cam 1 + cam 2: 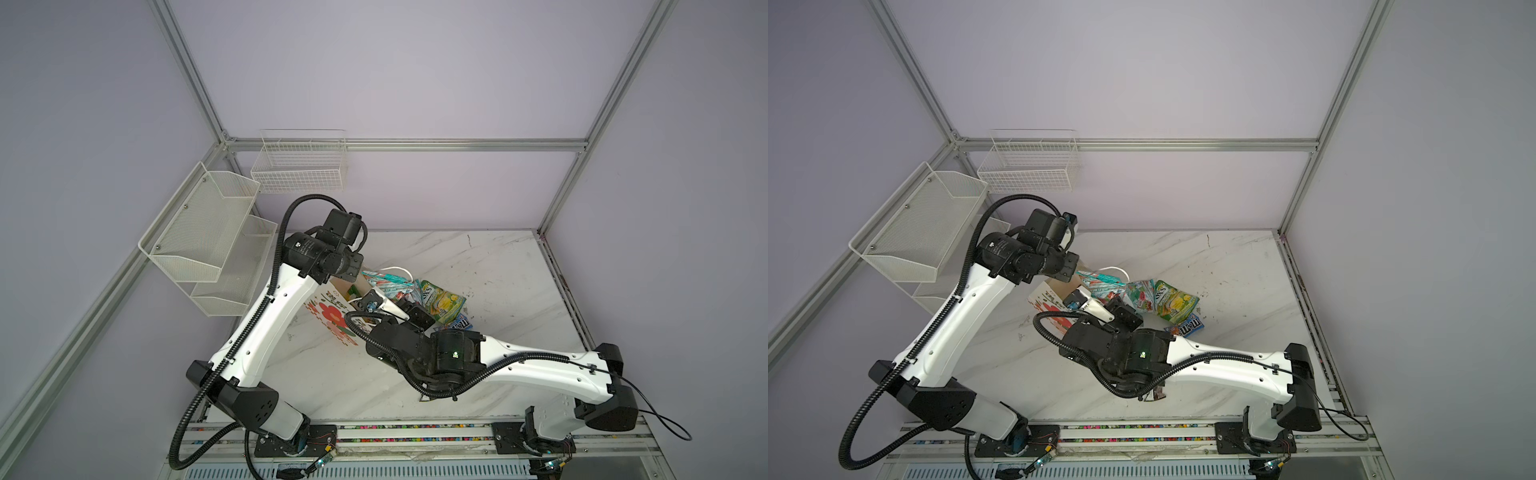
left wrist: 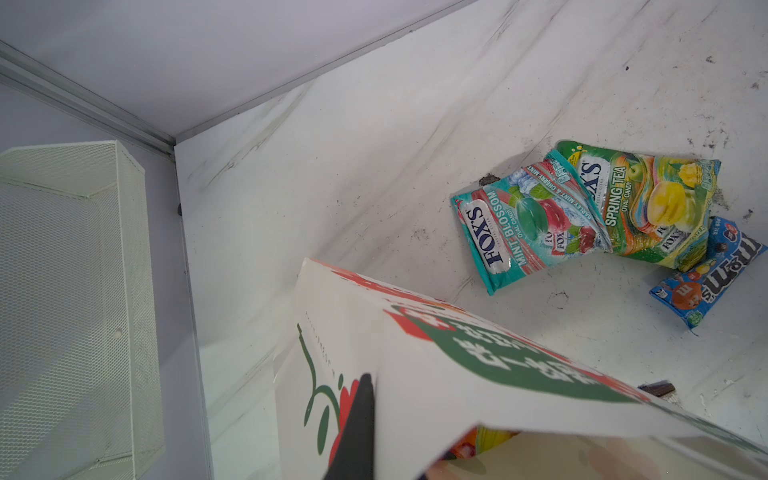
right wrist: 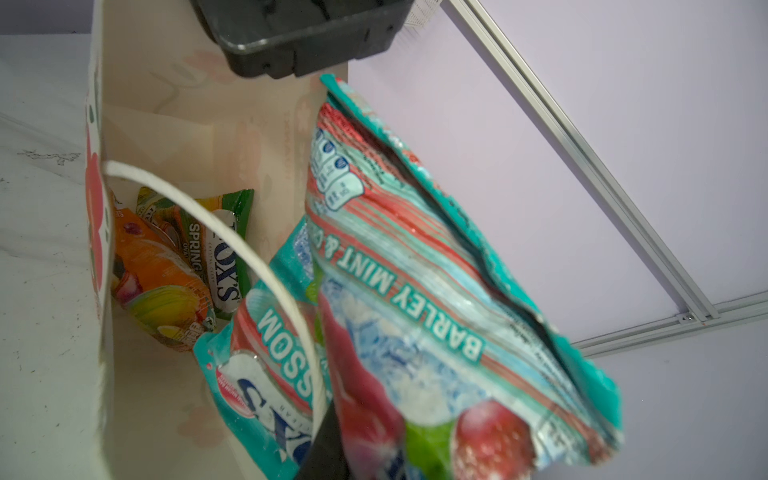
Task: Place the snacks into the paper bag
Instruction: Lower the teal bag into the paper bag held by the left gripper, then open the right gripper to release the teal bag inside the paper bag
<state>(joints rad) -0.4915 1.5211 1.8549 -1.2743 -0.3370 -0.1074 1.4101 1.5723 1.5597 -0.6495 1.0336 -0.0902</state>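
Gripping a teal-red FOX'S packet (image 3: 436, 291) by its middle, the right gripper (image 3: 349, 453) holds it at the open mouth of the paper bag (image 1: 330, 316). The packet is glossy and crumpled, striped teal and red, and lettered BARLEY MINT.

The bag is white with a red flower and green characters. It sits left of centre on the marble table (image 1: 498, 270), tilted with its printed face up. The left gripper (image 2: 368, 386) is clamped on the bag's wall near the rim; only one dark finger shows.

Inside the bag lie:
- an orange packet (image 3: 158, 282)
- a green Spring Tea packet (image 3: 224, 232)

A white cord handle (image 3: 249, 257) loops across the mouth.

Near the bag, a loose teal-red packet (image 2: 523, 232) overlaps a green-yellow packet (image 2: 648, 208). A blue m&m's packet (image 2: 706, 278) touches the latter. A dark-brown wrapper (image 1: 1154, 395) lies apart, under the right arm.
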